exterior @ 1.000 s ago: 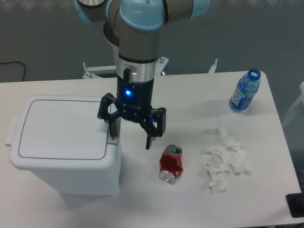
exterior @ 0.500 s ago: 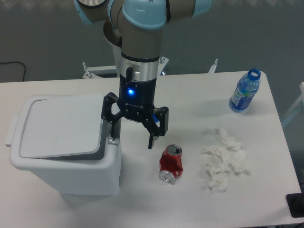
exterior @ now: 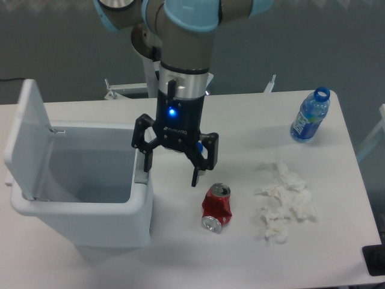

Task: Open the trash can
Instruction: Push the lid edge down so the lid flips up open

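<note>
A white table (exterior: pixel 240 253) seen from above and in front, with a dark floor beyond its far edge.

At the left of the table stands the trash can (exterior: pixel 84 211), a large white plastic box with rounded corners. Its lid (exterior: pixel 27 138) is swung up and stands nearly upright along the can's left side, so the inside of the can is open to view, pale and shadowed. On the can's right rim sits a small grey tab (exterior: pixel 142 176).

Just right of the can, a robot arm (exterior: pixel 183 54) comes down from the top of the picture — grey with light blue joints, and a small blue light glowing on its black wrist. At its end the gripper (exterior: pixel 172 167) points down at the table with its two black fingers spread wide apart, gripping nothing. The left finger (exterior: pixel 146 156) hangs right at the can's right rim, just above the grey tab; whether it touches the tab cannot be told. The right finger (exterior: pixel 198 168) hangs over bare table.

Right of the gripper and nearer, a crushed red soda can (exterior: pixel 216 208) lies on the table. Further right lies a loose heap of crumpled white tissues (exterior: pixel 286 205). At the far right corner stands a blue plastic bottle (exterior: pixel 310 115) with a blue cap.
</note>
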Robot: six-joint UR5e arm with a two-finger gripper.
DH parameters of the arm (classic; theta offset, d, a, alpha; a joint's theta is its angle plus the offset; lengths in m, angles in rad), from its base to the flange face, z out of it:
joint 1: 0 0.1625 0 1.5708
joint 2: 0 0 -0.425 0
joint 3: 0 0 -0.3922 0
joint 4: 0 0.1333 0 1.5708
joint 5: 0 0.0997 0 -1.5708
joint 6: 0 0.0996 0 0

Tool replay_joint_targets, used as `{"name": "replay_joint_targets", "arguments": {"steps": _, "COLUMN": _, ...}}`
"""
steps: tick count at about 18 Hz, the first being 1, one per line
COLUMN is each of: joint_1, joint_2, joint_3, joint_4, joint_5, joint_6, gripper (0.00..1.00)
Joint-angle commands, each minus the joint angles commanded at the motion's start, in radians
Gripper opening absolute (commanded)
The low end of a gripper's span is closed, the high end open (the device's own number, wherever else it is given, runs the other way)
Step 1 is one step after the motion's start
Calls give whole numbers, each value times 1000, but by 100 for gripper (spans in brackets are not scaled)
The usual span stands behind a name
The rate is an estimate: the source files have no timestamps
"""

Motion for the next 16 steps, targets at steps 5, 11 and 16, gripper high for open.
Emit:
{"name": "replay_joint_targets", "arguments": {"steps": 5, "joint_1": 49, "joint_2": 6, "joint_3": 2, "joint_4": 3, "joint_5": 8, "joint_6": 5, "gripper": 100}}
{"name": "replay_joint_targets", "arguments": {"steps": 11, "joint_1": 54, "joint_2": -6, "joint_3": -6, "joint_4": 0, "joint_5": 236, "joint_6": 185, "gripper": 100}}
{"name": "replay_joint_targets", "arguments": {"steps": 16, "joint_1": 61, "joint_2": -28, "joint_3": -6, "joint_4": 2, "joint_5": 267, "joint_6": 276, "gripper": 100}}
